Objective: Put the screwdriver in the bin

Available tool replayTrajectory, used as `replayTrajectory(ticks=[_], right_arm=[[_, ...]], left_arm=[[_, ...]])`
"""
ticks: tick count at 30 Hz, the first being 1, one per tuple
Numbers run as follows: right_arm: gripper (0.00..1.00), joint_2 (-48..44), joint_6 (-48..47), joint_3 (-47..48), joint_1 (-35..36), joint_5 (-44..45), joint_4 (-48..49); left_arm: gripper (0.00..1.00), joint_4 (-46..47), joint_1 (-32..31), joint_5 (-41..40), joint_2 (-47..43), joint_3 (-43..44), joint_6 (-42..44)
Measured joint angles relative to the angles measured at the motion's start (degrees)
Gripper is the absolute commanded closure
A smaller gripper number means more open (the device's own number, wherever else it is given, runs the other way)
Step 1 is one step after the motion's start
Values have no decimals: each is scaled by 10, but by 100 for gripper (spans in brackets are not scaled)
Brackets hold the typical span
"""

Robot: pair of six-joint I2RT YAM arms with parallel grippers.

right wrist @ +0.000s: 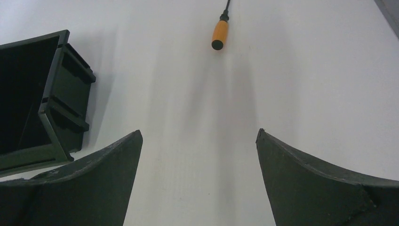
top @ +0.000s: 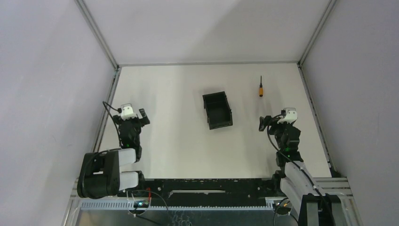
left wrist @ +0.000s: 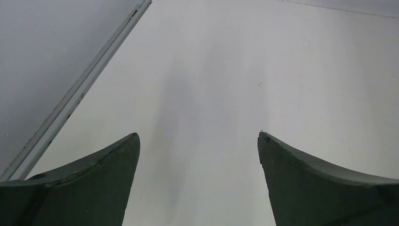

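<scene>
Surface (top: pixel 179 141): white, flat, walled in by grey panels on three sides, with a metal rail (left wrist: pixel 75 99) along its left edge.

Bin (top: pixel 218 110): black, rectangular, standing upright near the middle of the surface. From above only its own dark floor shows inside. In the right wrist view the bin (right wrist: pixel 28 94) is cut off by the left edge, its ribbed side wall is plain to see, and its interior is too shadowed to read.

Screwdriver (top: pixel 261 88): lying flat on the surface, right of the bin and a little farther back, well apart from it. The orange handle points toward the arms and the thin dark shaft points away. In the right wrist view the screwdriver (right wrist: pixel 220 34) loses its tip past the top edge. Open surface lies between it and the bin.

Right gripper (top: pixel 275 120): jaws spread wide and holding nothing, nearer than the screwdriver, with the fingers (right wrist: pixel 306 174) framing bare surface.

Left gripper (top: pixel 134 114): jaws likewise wide and holding nothing, far left of the bin, with the fingers (left wrist: pixel 94 179) over bare surface beside the rail.
</scene>
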Motion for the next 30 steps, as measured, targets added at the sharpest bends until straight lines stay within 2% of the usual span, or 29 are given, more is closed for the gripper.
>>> replayTrajectory(ticks=[4,8,10,13,19,25,30], right_arm=[[0,0,1,4,1,-6,-10],[0,13,8,95,1,-4,-116],[0,41,13,182,1,0,-179],[2,122,33,372,1,7,-289],[6,327,59,714,5,50,-508],[11,572,52,986,18,93,-713],[14,735,49,1146,24,94,-827]], left_arm=[[0,0,0,0,0,0,0],[0,0,0,0,0,0,0],[0,0,0,0,0,0,0],[0,0,0,0,0,0,0],[0,0,0,0,0,0,0],[0,0,0,0,0,0,0],[0,0,0,0,0,0,0]])
